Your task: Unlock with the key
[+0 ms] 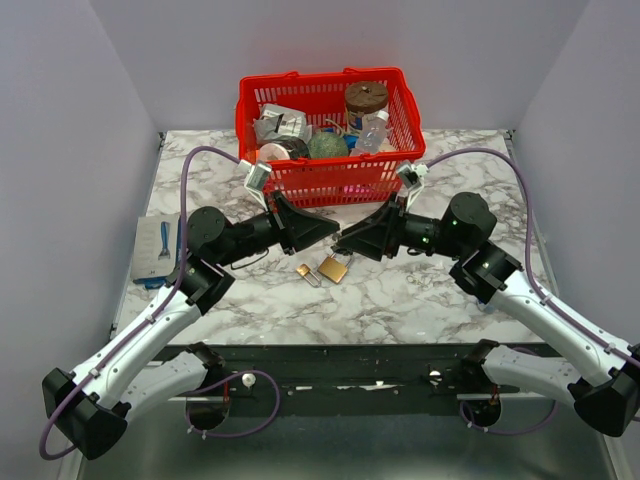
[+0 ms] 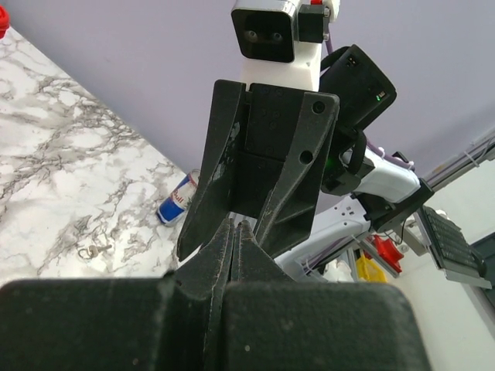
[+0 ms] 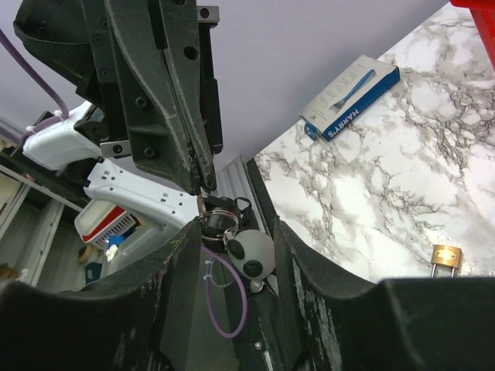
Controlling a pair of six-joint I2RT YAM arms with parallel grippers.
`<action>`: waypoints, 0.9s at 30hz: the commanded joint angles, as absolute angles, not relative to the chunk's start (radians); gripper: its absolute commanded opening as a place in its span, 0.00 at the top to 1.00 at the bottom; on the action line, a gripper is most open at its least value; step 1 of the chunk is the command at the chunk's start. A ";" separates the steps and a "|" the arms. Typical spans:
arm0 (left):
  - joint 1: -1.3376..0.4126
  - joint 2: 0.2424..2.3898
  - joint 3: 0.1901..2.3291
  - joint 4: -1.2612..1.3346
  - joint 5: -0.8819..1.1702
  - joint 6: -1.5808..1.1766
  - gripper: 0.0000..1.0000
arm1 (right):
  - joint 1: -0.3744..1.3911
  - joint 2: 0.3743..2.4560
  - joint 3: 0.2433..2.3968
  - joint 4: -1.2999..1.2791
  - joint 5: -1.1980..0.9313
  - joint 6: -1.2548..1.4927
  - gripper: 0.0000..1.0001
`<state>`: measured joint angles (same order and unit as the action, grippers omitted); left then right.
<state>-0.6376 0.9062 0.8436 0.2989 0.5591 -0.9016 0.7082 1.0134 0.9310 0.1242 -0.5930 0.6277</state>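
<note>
A brass padlock (image 1: 334,268) lies on the marble table just below the two grippers, and a smaller one shows in the right wrist view (image 3: 446,256). My left gripper (image 1: 335,236) is shut, with its tips (image 2: 238,226) pinched together on the key. The key itself is hidden between the fingers. A key ring with a round panda charm (image 3: 251,253) hangs from those tips. My right gripper (image 1: 348,240) is open and meets the left one tip to tip. Its fingers stand on either side of the hanging charm without touching it (image 3: 236,232).
A red basket (image 1: 300,78) full of objects stands at the back centre. A second small brass lock (image 1: 303,271) lies left of the padlock. A Harry's razor box (image 1: 158,248) lies at the left edge. A blue can (image 2: 176,199) shows beyond the right gripper.
</note>
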 commanded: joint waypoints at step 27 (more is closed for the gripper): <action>-0.669 0.959 0.868 0.341 0.560 -0.894 1.00 | 0.764 1.028 1.034 -0.058 -0.505 0.488 0.42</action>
<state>-0.6632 0.9581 0.8436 0.3122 0.5587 -0.9028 0.7544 1.0279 1.0096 -0.0200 -0.5304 0.5152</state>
